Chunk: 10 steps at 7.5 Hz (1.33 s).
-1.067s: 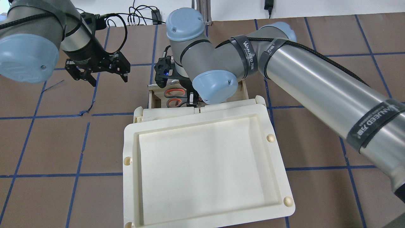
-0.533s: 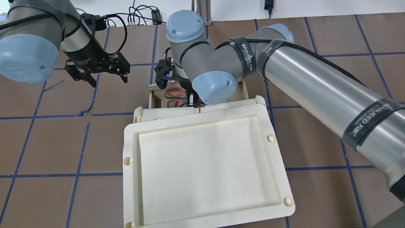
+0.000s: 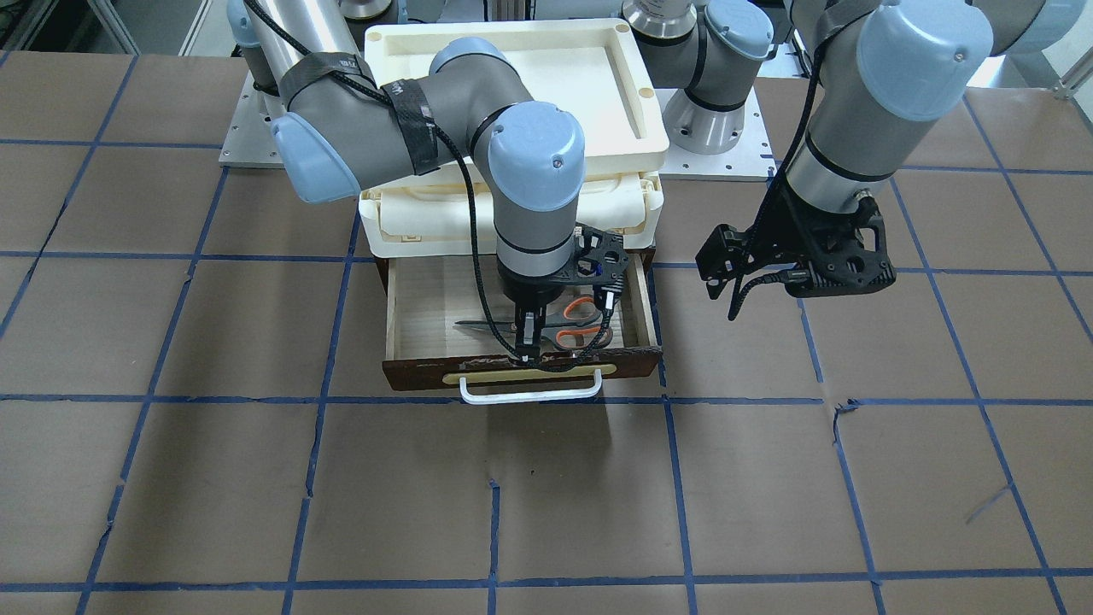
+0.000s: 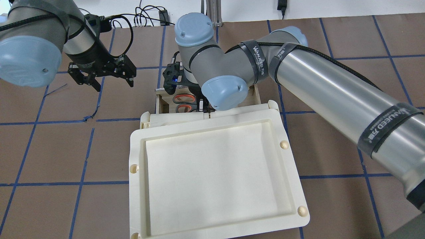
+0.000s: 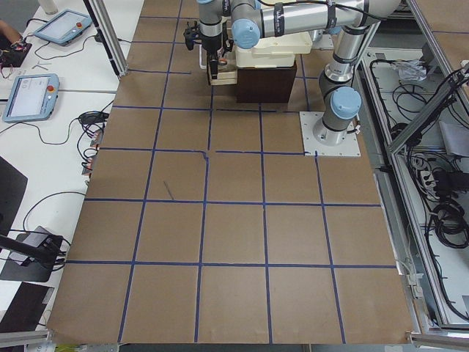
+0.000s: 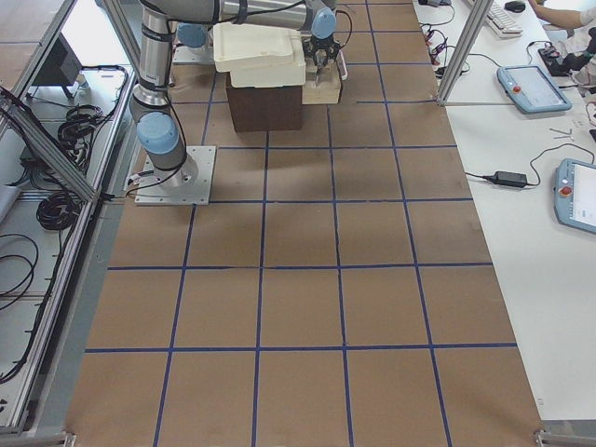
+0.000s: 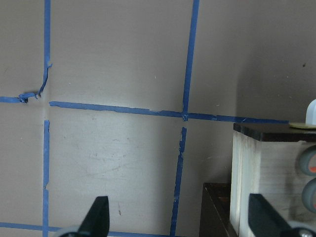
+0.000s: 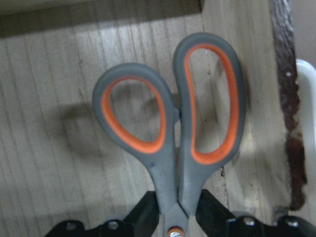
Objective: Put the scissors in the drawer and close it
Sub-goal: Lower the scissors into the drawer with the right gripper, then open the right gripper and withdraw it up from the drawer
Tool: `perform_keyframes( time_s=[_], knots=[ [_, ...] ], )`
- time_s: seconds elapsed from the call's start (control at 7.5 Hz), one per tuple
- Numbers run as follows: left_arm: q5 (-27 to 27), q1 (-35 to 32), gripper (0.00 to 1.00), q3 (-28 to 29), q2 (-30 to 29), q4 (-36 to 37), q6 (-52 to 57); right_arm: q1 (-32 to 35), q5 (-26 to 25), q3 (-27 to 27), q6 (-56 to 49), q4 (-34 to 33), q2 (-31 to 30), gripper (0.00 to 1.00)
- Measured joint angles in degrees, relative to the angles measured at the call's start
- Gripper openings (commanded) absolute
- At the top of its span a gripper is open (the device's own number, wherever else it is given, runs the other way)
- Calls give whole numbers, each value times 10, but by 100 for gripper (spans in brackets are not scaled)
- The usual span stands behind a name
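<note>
Your left gripper (image 4: 115, 85): unmoved since a second ago, jaws wide, empty, bare table (image 4: 66, 149) all round. Your scissors (image 4: 182, 99): hung just above the floor of the open drawer (image 4: 162, 103), beside its front wall. Your right gripper (image 8: 177, 219): barely shifted, pinched their neck.

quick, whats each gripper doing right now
left gripper: open, holding nothing
right gripper: closed on the scissors, down in the drawer

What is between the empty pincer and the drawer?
Only bare brown table crossed by blue tape lies between the left pincer and the drawer, as the front-facing view shows.
</note>
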Motion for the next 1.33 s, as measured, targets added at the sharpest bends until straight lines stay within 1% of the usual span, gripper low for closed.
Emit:
perform_keyframes(
  time_s=[0.13,0.27,0.53,1.07,1.33],
  knots=[
    [0,0,100,0,0,0,0,0,0,2,0,0,0,9],
    [0,-1,100,0,0,0,0,0,0,3,0,0,1,13],
    [0,-1,100,0,0,0,0,0,0,4,0,-1,1,34],
    [0,0,100,-1,0,-1,1,1,1,3,0,-1,-1,89],
    [0,1,100,-4,0,-1,1,1,0,0,1,-1,-4,92]
  ],
)
